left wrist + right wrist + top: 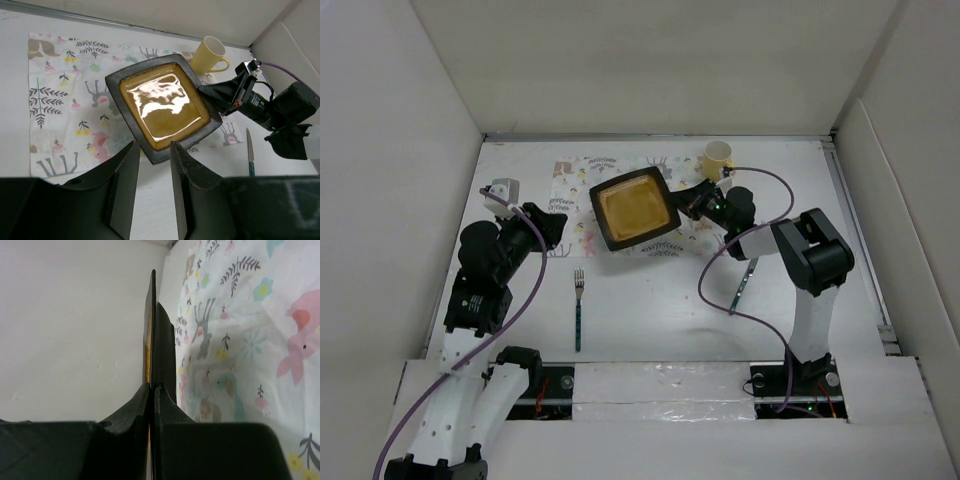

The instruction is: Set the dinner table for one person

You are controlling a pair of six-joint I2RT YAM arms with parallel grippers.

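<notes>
Dinner table (650, 310), matte white (panel-walled); far-edge placemat (572, 176), dark plate (635, 210) over it

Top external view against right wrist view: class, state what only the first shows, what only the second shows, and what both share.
Only the top external view shows the pale yellow ceramic mug, the teal-handled metal fork, the teal-handled metal knife and the open left hand. Only the right wrist view shows the square dark-rimmed amber-glazed plate edge-on, its rim pinched in the right hand. Both show that plate, that hand and the white animal-print cloth placemat.
</notes>
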